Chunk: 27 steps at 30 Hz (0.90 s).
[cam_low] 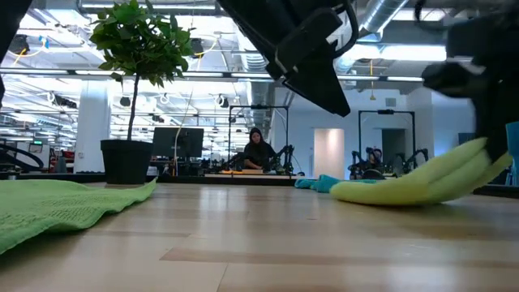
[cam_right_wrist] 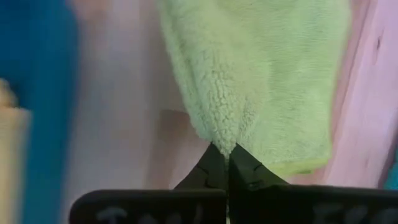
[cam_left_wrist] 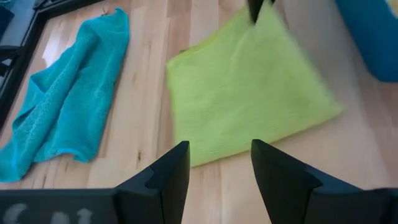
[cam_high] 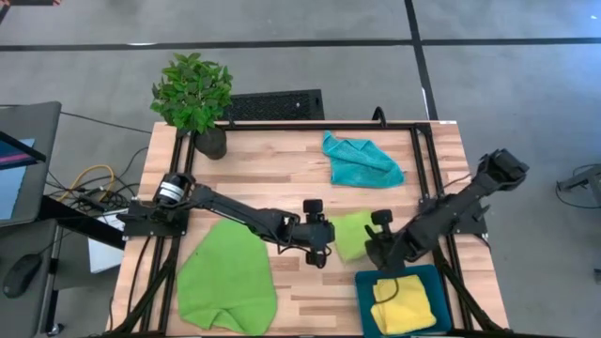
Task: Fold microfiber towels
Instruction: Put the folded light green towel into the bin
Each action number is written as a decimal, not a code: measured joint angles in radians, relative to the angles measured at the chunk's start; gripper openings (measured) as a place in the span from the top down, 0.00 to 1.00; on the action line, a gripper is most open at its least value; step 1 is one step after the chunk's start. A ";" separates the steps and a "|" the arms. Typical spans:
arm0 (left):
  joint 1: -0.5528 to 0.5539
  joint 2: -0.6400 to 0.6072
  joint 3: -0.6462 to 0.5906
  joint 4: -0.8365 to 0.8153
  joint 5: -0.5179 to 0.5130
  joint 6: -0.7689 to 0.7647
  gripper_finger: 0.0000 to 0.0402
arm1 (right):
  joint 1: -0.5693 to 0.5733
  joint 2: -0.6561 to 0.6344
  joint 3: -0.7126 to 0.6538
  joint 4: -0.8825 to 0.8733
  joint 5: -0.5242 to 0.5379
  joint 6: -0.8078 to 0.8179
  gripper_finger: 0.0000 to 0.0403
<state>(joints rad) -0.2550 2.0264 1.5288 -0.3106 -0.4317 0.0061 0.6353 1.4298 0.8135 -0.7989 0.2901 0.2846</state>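
Note:
A folded lime green towel (cam_high: 349, 235) lies at the table's middle between both grippers. My right gripper (cam_high: 374, 248) is shut on its right end. My left gripper (cam_left_wrist: 217, 163) hovers open just left of that towel, touching nothing. A second lime green towel (cam_high: 225, 277) lies spread at the near left. A turquoise towel (cam_high: 362, 160) lies crumpled at the far middle. A folded yellow towel (cam_high: 404, 302) rests in a blue tray (cam_high: 441, 280) at the near right. My right gripper pinches the folded lime towel at its rounded, thick edge (cam_right_wrist: 217, 138) between its two fingers, several layers together. The fingers come steeply from above, slanting from the table's right. That end (cam_low: 486, 158) is raised, while the towel's other end (cam_low: 349, 192) still lies on the table.
A potted plant (cam_high: 194, 94) stands at the far left corner. Black frame rails (cam_high: 319, 125) run along the table's far and side edges. A person (cam_low: 257, 150) sits in the room beyond the table. Bare wood shows between the towels.

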 joint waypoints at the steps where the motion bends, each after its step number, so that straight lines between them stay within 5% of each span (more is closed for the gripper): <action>1: -0.003 -0.001 0.000 -0.001 0.000 -0.004 0.59 | 0.017 -0.013 0.012 -0.016 0.000 0.016 0.98; 12: -0.056 -0.030 0.000 0.006 -0.004 -0.046 0.59 | 0.230 -0.091 0.169 -0.175 -0.042 0.311 0.98; 27: -0.069 -0.030 0.000 0.016 -0.007 -0.078 0.59 | 0.504 0.044 0.272 -0.102 -0.096 0.557 0.98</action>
<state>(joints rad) -0.3241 1.9965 1.5284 -0.2945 -0.4389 -0.0723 1.1394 1.4741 1.0856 -0.9013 0.1938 0.8418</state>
